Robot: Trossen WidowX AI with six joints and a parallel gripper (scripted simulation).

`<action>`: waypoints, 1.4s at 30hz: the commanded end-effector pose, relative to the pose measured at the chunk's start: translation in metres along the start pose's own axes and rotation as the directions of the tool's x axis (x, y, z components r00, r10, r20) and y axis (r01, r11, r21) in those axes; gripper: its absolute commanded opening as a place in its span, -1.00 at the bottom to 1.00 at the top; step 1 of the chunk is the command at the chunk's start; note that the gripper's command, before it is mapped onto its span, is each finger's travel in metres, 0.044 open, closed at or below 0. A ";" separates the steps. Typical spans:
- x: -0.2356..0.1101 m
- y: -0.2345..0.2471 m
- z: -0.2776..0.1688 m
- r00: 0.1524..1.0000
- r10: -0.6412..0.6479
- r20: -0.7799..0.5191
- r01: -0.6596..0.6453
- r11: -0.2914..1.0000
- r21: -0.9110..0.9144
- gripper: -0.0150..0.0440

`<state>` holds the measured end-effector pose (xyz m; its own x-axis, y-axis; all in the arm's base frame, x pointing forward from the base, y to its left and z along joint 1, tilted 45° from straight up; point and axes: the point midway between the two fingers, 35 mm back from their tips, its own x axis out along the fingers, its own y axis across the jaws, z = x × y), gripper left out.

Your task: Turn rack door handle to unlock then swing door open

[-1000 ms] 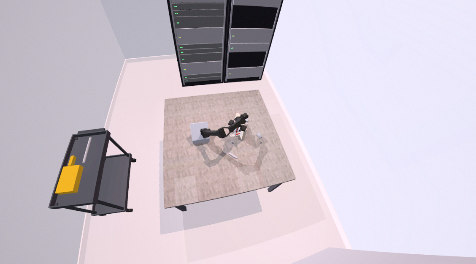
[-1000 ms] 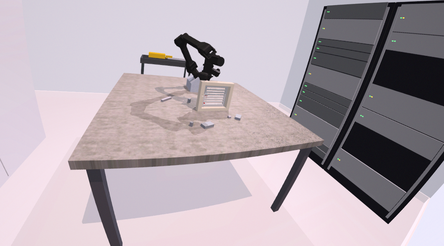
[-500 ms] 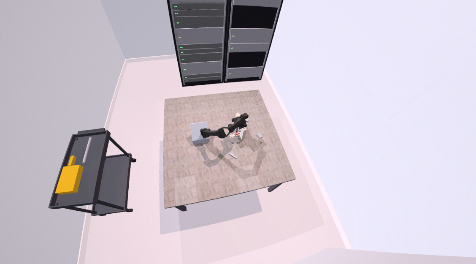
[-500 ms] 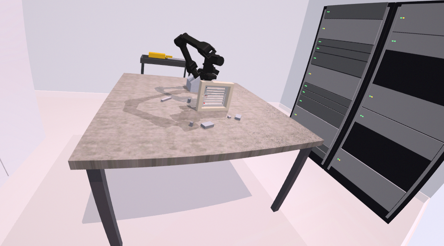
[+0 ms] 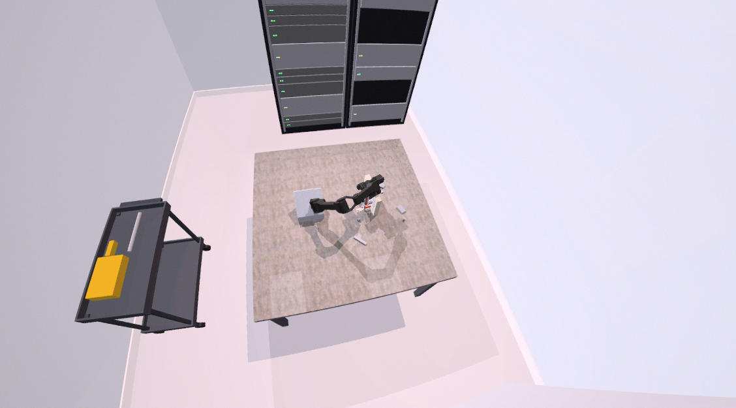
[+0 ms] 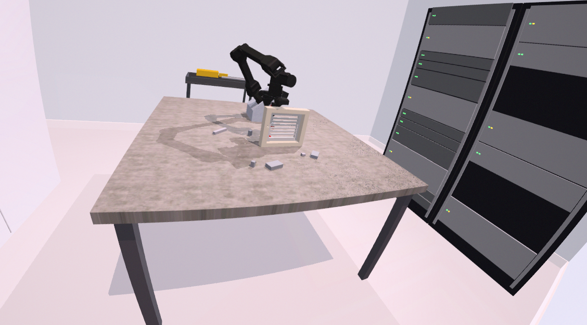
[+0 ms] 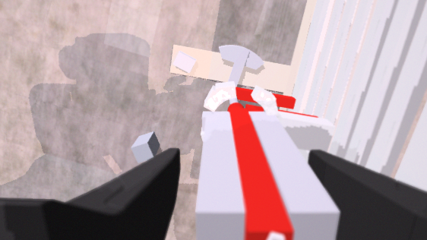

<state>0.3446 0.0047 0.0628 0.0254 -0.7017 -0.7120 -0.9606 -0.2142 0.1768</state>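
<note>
The handle point(image 7: 216, 155) is a pale upright bar with a red stripe, seen from above in the wrist view. My gripper point(image 7: 244, 159) point(image 5: 371, 194) is open with its fingers on either side of the handle; a gap shows on the left, and the right finger lies close to it. Pale curved pieces and a red bar point(image 7: 286, 101) show near the handle's foot. The cream frame point(image 6: 283, 144) point(image 5: 378, 206) stands on the table point(image 5: 293, 164) point(image 6: 181, 187). Pale slats point(image 7: 361, 60) fill the right of the wrist view. The door looks shut in the exterior view; the arm does not hide it there.
Small grey blocks lie around the frame, among them a flat block point(image 6: 273, 165) point(image 5: 400, 209), a long block point(image 6: 219, 130) point(image 5: 360, 240) and a small cube point(image 7: 144, 148). The arm's pale base point(image 5: 308, 198) point(image 6: 255, 113) stands behind the frame in the exterior view.
</note>
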 end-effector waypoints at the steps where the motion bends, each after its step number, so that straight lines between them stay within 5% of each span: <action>1: 0.001 -0.001 0.001 1.000 0.000 0.002 0.000 1.000 -0.009 0.31; 35: 0.001 -0.001 0.001 1.000 0.000 0.002 0.000 1.000 -0.009 -0.46; 42: 0.001 0.002 0.003 1.000 0.000 0.002 -0.001 0.998 0.061 -0.46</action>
<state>0.3451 0.0049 0.0614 0.0265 -0.7012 -0.7125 -0.9661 -0.2011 0.1621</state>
